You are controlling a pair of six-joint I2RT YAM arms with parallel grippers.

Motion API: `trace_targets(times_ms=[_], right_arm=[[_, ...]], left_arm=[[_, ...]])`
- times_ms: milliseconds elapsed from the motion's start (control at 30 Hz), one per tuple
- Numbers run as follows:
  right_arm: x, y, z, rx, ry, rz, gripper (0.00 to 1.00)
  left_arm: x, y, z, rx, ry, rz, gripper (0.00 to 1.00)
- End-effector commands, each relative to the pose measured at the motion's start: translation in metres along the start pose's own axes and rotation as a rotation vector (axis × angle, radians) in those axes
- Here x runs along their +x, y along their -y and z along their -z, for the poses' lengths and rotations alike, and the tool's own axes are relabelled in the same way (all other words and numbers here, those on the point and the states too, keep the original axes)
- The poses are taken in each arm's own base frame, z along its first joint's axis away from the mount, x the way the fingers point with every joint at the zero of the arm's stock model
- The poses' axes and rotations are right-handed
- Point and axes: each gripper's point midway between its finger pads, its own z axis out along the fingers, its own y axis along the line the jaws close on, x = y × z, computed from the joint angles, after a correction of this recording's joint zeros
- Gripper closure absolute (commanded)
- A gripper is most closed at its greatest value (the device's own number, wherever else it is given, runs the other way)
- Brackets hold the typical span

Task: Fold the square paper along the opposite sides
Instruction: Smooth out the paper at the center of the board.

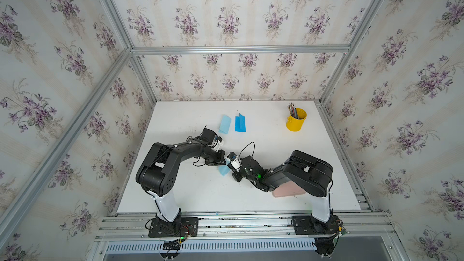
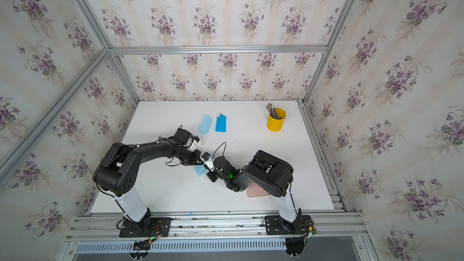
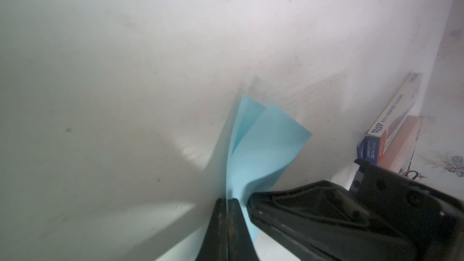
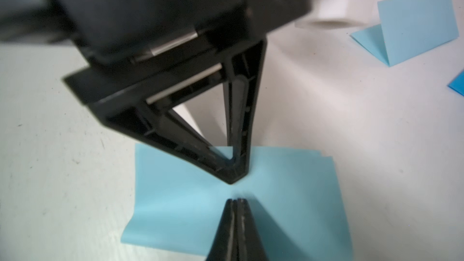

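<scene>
Both clenched, the left gripper (image 4: 234, 180) and right gripper (image 4: 236, 200) rest nearly tip to tip on the folded pale blue square paper (image 4: 175, 197) at mid white table (image 1: 188, 192). They hide most of it in both top views. Beyond lie a pale blue folded sheet (image 1: 225, 124) and a darker blue folded sheet (image 1: 240, 123). A yellow pencil tin (image 1: 296, 120) stands well apart.

- Both top views: bright, even light; faint shadows on the table (image 1: 200, 197); walls (image 1: 226, 8) bow toward the edges.
- Wrist views: dimmer, soft-focused; grey shadow on the table beside the paper (image 3: 263, 141).
</scene>
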Motion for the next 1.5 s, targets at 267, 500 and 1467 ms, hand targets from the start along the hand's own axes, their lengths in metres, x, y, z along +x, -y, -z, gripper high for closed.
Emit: trace_targets(times_ms=[267, 500, 1467], right_arm=[[-0.007, 0.0, 0.027, 0.034, 0.002, 0.027, 1.0], [-0.053, -0.022, 0.004, -0.088, 0.136, -0.012, 1.0], [0.017, -0.046, -0.002, -0.138, -0.015, 0.064, 1.0]], left_arm=[[0.003, -0.014, 0.0, -0.047, 0.019, 0.038, 1.0], [-0.002, -0.021, 0.002, -0.061, 0.054, 0.059, 1.0], [-0.003, -0.038, -0.001, -0.045, 0.071, 0.103, 1.0]])
